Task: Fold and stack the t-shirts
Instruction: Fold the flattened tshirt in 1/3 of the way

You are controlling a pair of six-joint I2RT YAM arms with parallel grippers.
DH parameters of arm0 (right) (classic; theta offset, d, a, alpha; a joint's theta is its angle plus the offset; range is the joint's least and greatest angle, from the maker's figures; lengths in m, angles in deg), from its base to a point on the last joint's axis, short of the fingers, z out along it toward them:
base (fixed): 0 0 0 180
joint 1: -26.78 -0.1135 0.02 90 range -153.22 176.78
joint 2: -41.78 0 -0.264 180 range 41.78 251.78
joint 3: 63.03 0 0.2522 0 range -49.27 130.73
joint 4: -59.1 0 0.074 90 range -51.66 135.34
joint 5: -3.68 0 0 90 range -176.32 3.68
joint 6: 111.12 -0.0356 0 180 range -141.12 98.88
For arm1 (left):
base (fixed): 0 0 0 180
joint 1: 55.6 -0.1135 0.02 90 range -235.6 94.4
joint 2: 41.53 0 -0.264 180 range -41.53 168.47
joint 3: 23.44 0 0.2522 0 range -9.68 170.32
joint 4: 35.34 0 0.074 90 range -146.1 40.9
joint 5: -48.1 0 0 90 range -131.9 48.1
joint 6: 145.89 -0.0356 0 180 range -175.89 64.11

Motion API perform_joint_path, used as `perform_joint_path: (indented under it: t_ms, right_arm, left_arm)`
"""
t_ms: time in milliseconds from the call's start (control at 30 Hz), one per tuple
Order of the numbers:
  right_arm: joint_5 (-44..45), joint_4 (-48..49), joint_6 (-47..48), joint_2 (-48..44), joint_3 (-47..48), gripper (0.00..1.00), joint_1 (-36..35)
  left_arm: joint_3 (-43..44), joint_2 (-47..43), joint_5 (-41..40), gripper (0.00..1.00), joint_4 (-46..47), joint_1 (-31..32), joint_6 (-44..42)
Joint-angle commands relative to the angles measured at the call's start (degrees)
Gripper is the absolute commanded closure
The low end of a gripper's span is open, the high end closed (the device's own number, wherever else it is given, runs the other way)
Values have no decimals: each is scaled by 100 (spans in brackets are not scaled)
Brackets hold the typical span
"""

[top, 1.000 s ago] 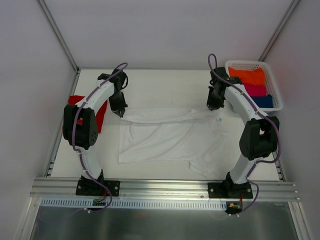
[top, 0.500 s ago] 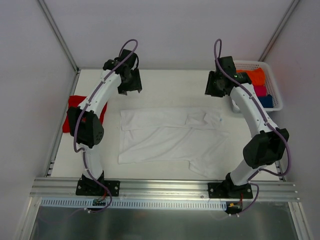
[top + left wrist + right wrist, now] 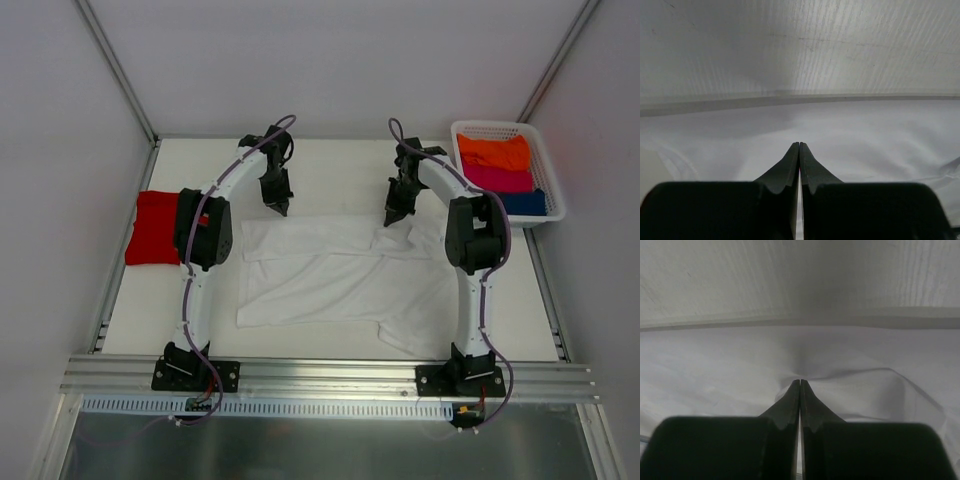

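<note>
Both grippers closed above the white shirt's edge, fold about to start.

My left gripper (image 3: 281,209) and right gripper (image 3: 390,219) have their jaws pressed fully together above the white shirt (image 3: 330,280), which lies spread flat just left of the basket (image 3: 490,124). The red shirt (image 3: 157,227) sits folded, well left of the basket. Cloth puckers at the right tips, but I judge it isn't caught there, nor on the left. I'd grip and lift both ends evenly and keep the edge taut.
</note>
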Motion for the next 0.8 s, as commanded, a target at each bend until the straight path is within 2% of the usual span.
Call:
perform_joint_path:
  t_ms: [0, 300, 533, 767]
  right_arm:
    - [-376, -629, -33, -126, 630, 100, 18]
    - [-270, -893, 327, -538, -204, 100, 27]
    - [-481, -1473, 626, -503, -257, 100, 71]
    - [-472, -1202, 706, -845, -1144, 100, 71]
  left_arm:
    - [-71, -426, 348, 100, -90, -35, 59]
    - [-581, -672, 533, 100, -98, -26, 156]
    - [-634, -593, 656, 100, -107, -26, 174]
    - [-669, -549, 682, 100, -151, -26, 104]
